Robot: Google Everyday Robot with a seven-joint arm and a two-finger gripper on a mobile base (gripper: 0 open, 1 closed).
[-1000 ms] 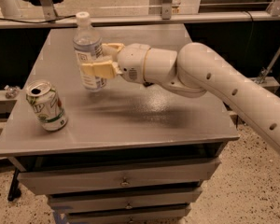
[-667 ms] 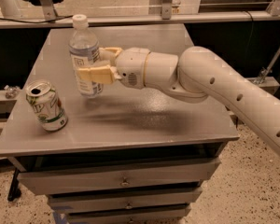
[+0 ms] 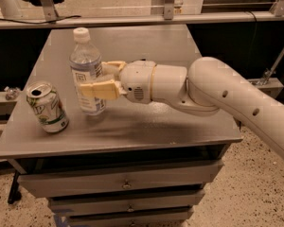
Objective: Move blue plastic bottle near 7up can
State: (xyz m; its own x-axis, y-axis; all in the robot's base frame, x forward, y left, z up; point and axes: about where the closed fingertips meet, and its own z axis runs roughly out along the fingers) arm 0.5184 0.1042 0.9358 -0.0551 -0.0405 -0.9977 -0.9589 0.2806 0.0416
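Where the blue plastic bottle [image 3: 86, 56] stands: upright at the left half of the table [image 3: 180, 126], just beside the 7up can [image 3: 47, 109], apart.
Gripper [image 3: 93, 77]: clamped on the bottle's middle.
Around: drawers [image 3: 128, 183] below.
Hidden: label [image 3: 83, 75] partly behind one finger [image 3: 102, 90]; arm [image 3: 217, 93] cut off at the edge.

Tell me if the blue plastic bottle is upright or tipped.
Upright. The blue plastic bottle has its cap up and base toward the table; the gripper is shut on its label, beside the 7up can.
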